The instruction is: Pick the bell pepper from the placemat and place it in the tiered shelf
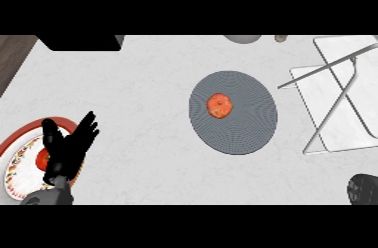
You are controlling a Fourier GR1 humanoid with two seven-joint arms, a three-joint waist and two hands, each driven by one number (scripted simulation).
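A steep look down onto a pale marble surface [148,82]. Near the middle lies a round grey placemat [244,132], and on it, a little above its centre, sits the orange-red pepper [220,106], standing free with nothing touching it.

At the right edge is the shelf [336,97], a white tiered rack with thin grey metal legs crossing over its flat trays. Nothing shows on the trays. It stands just beside the mat, not touching it.

The left hand [68,147] rises from the lower left, its fingers straight and spread upward, holding nothing. It rests in front of a red-rimmed plate [18,164] at the left edge, well apart from the pepper. Only a dark rounded part of the right hand [363,188] shows at the lower right corner; whether its fingers are open or curled cannot be told.

Risks, as a judgement: the pepper is rounded and could roll or slip across the mat if fingers close off-centre. On the way to the shelf, a hand or the pepper could knock the slanting metal legs, which cross over the trays and narrow the way in. A pepper set near a tray's edge might roll off.
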